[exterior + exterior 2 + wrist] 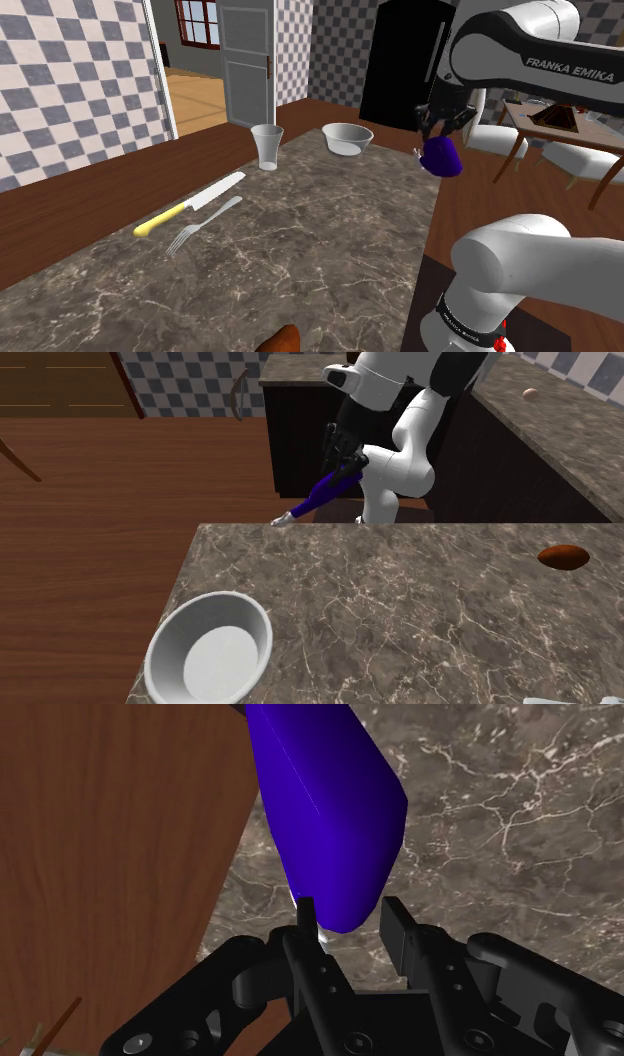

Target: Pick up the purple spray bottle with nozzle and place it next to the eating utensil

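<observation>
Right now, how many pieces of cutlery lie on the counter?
2: a yellow-handled knife and a fork beside it, mid-counter in the shoulder view. The arm could hide more.

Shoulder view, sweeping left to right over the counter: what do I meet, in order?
yellow-handled knife → cup → bowl → purple spray bottle

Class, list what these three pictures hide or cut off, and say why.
Bottle: base end cut off by the edge, wrist view.
Bowl: lower rim cut by the bottom edge, second exterior view.
Brown thing: mostly cut by the bottom edge, shoulder view.
</observation>
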{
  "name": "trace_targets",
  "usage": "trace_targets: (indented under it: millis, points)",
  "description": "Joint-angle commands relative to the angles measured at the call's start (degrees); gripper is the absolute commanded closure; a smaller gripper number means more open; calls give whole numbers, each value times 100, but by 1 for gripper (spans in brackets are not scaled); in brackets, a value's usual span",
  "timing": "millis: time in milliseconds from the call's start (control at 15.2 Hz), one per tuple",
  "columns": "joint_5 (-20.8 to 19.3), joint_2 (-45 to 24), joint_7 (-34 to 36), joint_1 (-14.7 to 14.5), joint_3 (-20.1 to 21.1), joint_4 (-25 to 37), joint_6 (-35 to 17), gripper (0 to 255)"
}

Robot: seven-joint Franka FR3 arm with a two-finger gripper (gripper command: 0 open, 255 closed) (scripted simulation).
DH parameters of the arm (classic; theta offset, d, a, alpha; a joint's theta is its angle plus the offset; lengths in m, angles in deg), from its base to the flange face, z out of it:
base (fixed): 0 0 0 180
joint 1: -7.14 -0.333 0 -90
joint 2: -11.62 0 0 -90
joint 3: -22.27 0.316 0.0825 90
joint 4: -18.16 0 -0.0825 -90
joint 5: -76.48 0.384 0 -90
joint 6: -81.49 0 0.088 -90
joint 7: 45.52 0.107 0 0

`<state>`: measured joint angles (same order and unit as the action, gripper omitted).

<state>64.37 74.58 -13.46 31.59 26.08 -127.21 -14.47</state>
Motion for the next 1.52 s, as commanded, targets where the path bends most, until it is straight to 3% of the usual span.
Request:
trace_targets:
  millis: [0, 1452]
  points:
    - [6, -61, -26, 7, 6, 182, 119, 255]
    - [2, -1021, -348, 136, 37, 2424, 1356, 255]
